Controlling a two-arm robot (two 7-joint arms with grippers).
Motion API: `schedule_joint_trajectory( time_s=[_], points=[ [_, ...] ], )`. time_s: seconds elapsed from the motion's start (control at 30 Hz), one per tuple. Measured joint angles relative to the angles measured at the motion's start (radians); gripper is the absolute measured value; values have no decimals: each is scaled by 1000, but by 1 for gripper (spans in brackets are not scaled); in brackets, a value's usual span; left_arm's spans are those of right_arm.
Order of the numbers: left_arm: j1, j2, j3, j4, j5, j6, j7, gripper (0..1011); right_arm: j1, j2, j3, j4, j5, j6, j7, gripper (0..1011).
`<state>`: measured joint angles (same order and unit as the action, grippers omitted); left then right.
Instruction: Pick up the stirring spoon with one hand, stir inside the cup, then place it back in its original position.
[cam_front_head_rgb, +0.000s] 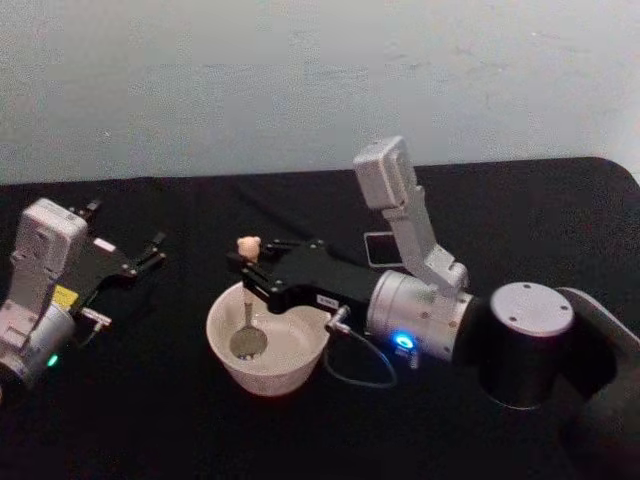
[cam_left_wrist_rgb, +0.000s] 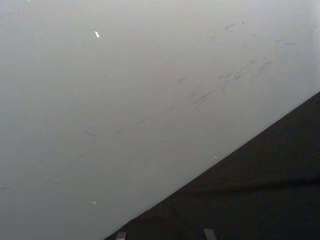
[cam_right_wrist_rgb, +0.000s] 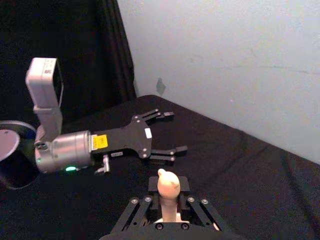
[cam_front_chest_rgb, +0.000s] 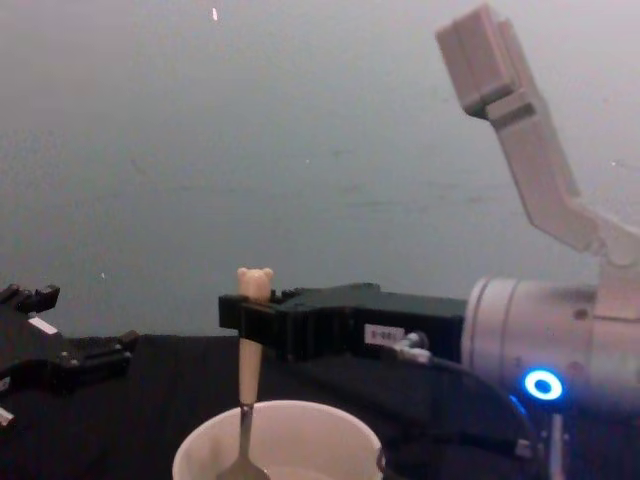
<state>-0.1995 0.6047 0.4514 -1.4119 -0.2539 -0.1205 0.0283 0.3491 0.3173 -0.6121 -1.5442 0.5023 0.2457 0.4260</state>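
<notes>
Stirring spoon: upright, bear-head end up, metal bowl down inside the cup, a little toward 9 o'clock of the cup's middle. I cannot tell whether the cup holds any liquid.

Right gripper: reaches in from 3 o'clock over the cup's far rim. Its jaws are clamped on the cream handle just under the bear head.

Left gripper: parked at 9 o'clock of the cup, well apart from it, low over the black tabletop. Its jaws are apart and hold nothing.

Holder: at about 2 o'clock of the cup, partly hidden behind the right arm, with its square mouth showing.

Progress, as I judge it:
- Done: the pick-up, and the spoon is lowered into the cup, so I place myself in the stirring step.
- Unknown: how much stirring is complete, which I cannot tell from one moment.
- Left to do:
  - finish circling in the cup
  - lift the spoon clear of the rim
  - carry it toward 2 o'clock
  - lower it bowl-first into the holder
  - let go and draw the arm back
</notes>
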Motion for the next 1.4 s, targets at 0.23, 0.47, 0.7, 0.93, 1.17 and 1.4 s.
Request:
schedule_joint_trajectory(
  time_s=[0.23, 0.47, 0.7, 0.93, 1.17, 1.4],
  points=[
    [0, 0, 0, 0, 0, 0, 0, 1001, 25, -42, -5, 55, -23, -10, -32, 226],
    [0, 0, 0, 0, 0, 0, 0, 1001, 34, -56, 12, 89, -45, -21, -50, 226],
    [0, 0, 0, 0, 0, 0, 0, 1001, 26, -47, 38, 89, -51, -24, -52, 226],
    [0, 0, 0, 0, 0, 0, 0, 1001, 0, -12, 62, 47, -50, -16, -38, 226],
    [0, 0, 0, 0, 0, 0, 0, 1001, -33, 33, 76, -13, -25, -3, -9, 226],
    [0, 0, 0, 0, 0, 0, 0, 1001, -59, 64, 66, -54, -2, 9, 15, 226]
  ],
)
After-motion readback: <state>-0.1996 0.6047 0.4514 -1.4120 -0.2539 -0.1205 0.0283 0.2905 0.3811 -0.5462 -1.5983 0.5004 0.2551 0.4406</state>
